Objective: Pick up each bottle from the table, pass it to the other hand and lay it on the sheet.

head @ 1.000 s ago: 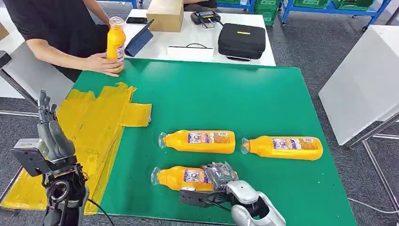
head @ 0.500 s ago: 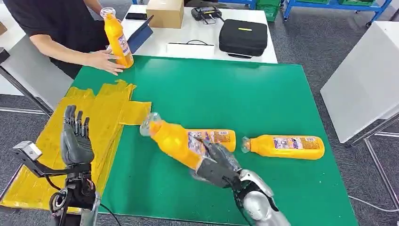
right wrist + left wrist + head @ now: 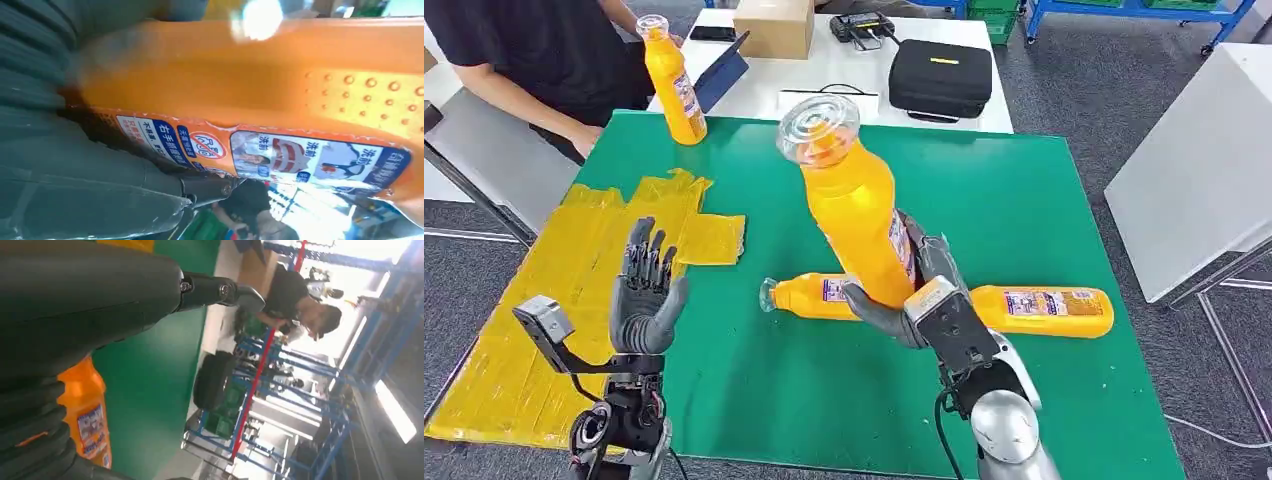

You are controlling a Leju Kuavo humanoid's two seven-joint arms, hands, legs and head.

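My right hand (image 3: 914, 295) grips an orange bottle (image 3: 854, 205) by its lower body and holds it upright above the green mat (image 3: 984, 190), clear cap toward the camera. The same bottle (image 3: 280, 75) with its label shows close up in the right wrist view. My left hand (image 3: 646, 290) is raised with fingers spread, holding nothing, over the edge of the yellow sheet (image 3: 594, 260). Two more orange bottles lie on the mat: one (image 3: 809, 295) partly behind the held bottle, one (image 3: 1044, 310) to the right. Another bottle (image 3: 672, 80) stands at the mat's far left corner.
A person in black (image 3: 544, 50) stands at the far left beside the upright bottle. Behind the mat a white table (image 3: 844, 70) carries a black case (image 3: 939, 80), a cardboard box (image 3: 774, 25) and a tablet (image 3: 719, 75). Another white table (image 3: 1194, 170) stands to the right.
My right hand has lifted the bottle from a tilt near the mat to upright and high. My left hand has lowered and moved right. The person's hand has left the standing bottle.
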